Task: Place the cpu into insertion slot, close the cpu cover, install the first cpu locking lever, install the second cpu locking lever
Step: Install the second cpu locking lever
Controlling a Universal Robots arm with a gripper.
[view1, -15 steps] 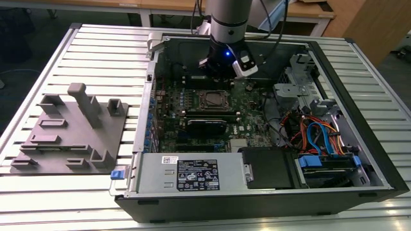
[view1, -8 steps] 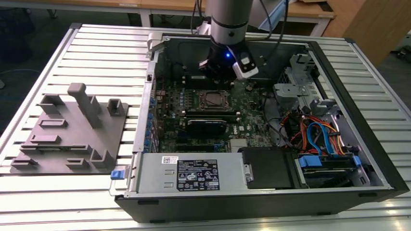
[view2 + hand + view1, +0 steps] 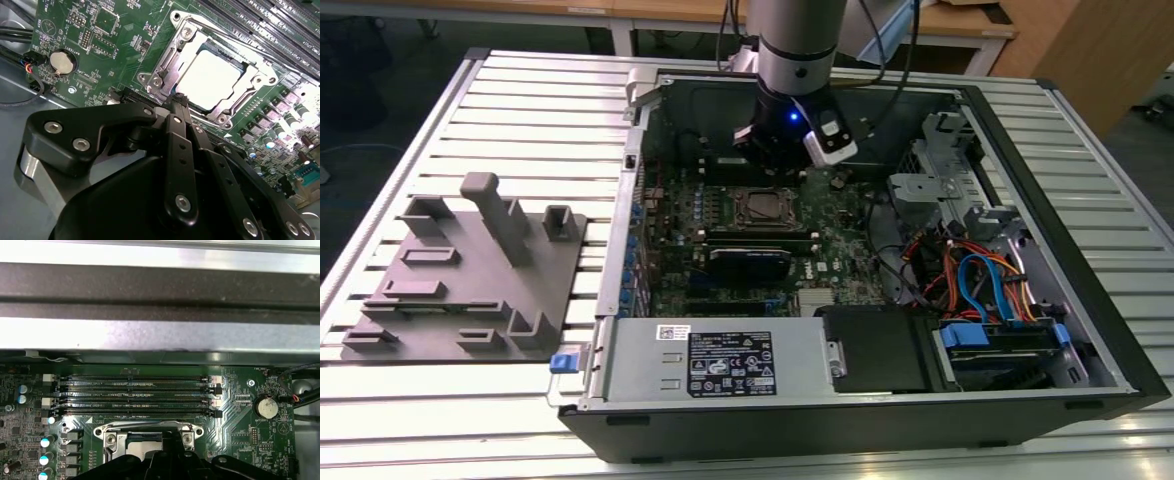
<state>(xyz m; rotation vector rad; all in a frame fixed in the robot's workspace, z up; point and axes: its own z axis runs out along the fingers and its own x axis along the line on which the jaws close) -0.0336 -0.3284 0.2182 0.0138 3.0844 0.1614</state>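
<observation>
In the exterior view, the arm reaches down into an open computer case (image 3: 1067, 330) lying on a slatted metal table (image 3: 520, 110), and the gripper (image 3: 781, 150) hangs in the upper middle of the frame, just above the green motherboard (image 3: 841, 250). The insertion slot (image 3: 758, 207) sits near the centre of the frame, directly below the gripper. A grey fixture block (image 3: 467, 290) rests on the table at the left of the frame, close beside the case.

In the second wrist view, the gripper (image 3: 179, 102) has its black fingers drawn together into a narrow tip, holding nothing, and that tip sits at the near edge of the socket. The cpu (image 3: 210, 75), pale and silvery, lies flat inside the slot in the upper right of the frame. The cpu cover (image 3: 175, 60) lies down around it, framing the chip through its window. A round coin battery (image 3: 62, 61) sits at the upper left.

In the first wrist view, four long memory slots (image 3: 135, 395) run across the middle of the frame.
</observation>
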